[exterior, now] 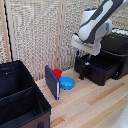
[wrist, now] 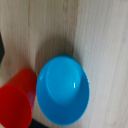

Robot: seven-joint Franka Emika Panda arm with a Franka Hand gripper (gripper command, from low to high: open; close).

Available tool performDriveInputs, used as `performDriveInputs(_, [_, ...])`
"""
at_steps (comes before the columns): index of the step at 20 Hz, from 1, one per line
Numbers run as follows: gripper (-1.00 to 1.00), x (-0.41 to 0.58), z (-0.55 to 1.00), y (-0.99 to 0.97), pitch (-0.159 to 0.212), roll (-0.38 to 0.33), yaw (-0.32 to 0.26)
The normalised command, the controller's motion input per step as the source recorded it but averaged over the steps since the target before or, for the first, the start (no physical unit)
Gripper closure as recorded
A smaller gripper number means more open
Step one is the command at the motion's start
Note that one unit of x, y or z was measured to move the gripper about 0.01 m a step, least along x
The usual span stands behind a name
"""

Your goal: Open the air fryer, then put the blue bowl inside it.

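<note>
The black air fryer (exterior: 114, 46) stands at the exterior view's right, with its front drawer (exterior: 97, 71) pulled out toward the left. The air fryer handle (exterior: 81, 75) is a small dark stub on the drawer front and hard to make out. The blue bowl (exterior: 67, 83) sits upright and empty on the wooden table, left of the drawer. My gripper (exterior: 87, 59) hangs under the white arm above the drawer's front edge, higher than the bowl and to its right. The wrist view looks straight down on the bowl (wrist: 62, 89). No fingers show there.
A red round object (exterior: 57, 73) sits just left of the bowl and almost touches it in the wrist view (wrist: 15, 106). A dark blue flat panel (exterior: 52, 82) stands upright left of the bowl. A black fabric bin (exterior: 20, 95) fills the left front. A slatted screen stands behind.
</note>
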Motion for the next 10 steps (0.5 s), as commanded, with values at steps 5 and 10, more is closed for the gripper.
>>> performDriveInputs(5, [-1.00, -0.027, 0.02, 0.18, 0.095, 0.068, 0.258])
performDriveInputs(10, [-1.00, -0.014, -0.16, 0.15, 0.162, 0.098, 0.264])
